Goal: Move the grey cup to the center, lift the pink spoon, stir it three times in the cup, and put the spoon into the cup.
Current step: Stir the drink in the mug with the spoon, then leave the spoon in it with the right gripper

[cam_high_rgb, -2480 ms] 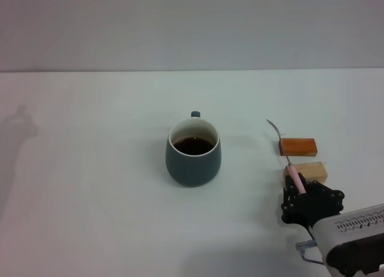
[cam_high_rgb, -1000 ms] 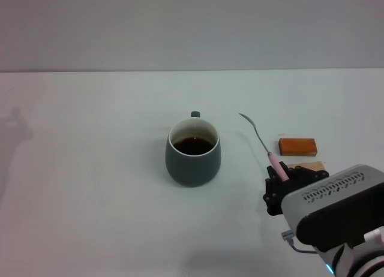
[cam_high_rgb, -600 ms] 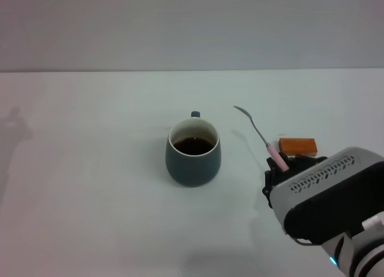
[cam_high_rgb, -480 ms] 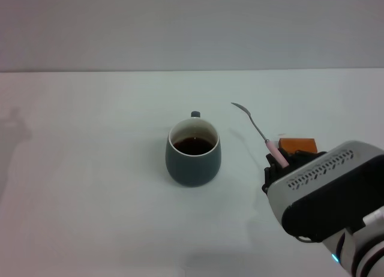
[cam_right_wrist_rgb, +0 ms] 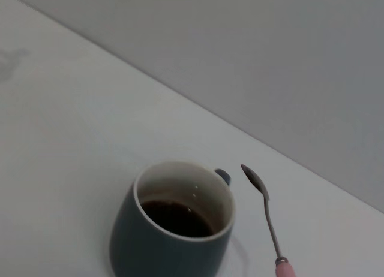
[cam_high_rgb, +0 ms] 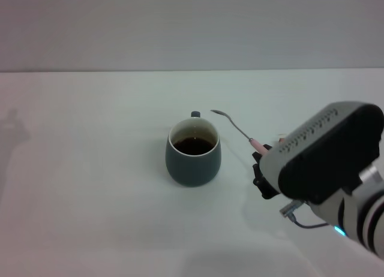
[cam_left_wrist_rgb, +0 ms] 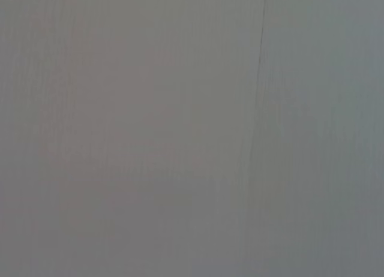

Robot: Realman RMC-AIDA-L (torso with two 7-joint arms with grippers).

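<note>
Slim spoon with grey metal bowl and pale pink handle [cam_high_rgb: 235, 127] is off the table, held by its handle end in the clenched right gripper [cam_high_rgb: 261, 169], bowl pointing toward the rounded dark blue-grey ceramic mug [cam_high_rgb: 193, 152] with dark liquid, mid white tabletop [cam_high_rgb: 90, 187]. Bowl sits just beside the rim, outside it. Step: carrying spoon over. Next probably: bowl over the opening, lower, stir. Left gripper unseen.

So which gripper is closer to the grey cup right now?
Right. The right gripper holds the pink spoon just beside the grey cup; the left gripper is out of view.
</note>
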